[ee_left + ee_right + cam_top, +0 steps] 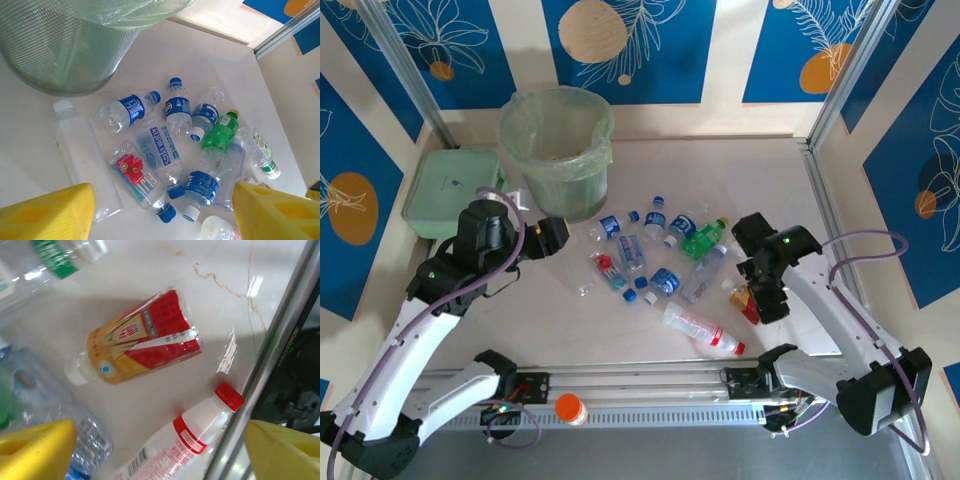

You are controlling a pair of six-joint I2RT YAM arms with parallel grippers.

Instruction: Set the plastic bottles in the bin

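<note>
Several plastic bottles (660, 255) lie in a loose pile mid-table, mostly clear with blue caps and labels (177, 107), one of them green (218, 136). The bin (556, 140), a pale green bucket with a liner bag, stands at the back left and rises at the top left of the left wrist view (60, 45). My left gripper (553, 238) hovers open between bin and pile, its yellow fingers (55, 212) wide apart and holding nothing. My right gripper (765, 295) is open over a red-and-yellow labelled bottle (140, 337) and a white red-capped bottle (200, 427).
A flat green lidded box (450, 185) sits left of the bin. An orange-capped white item (570, 408) rests on the front rail. A metal frame bar (270, 370) runs close beside the red-capped bottle. A flat clear white-capped bottle (87, 160) lies apart, left of the pile.
</note>
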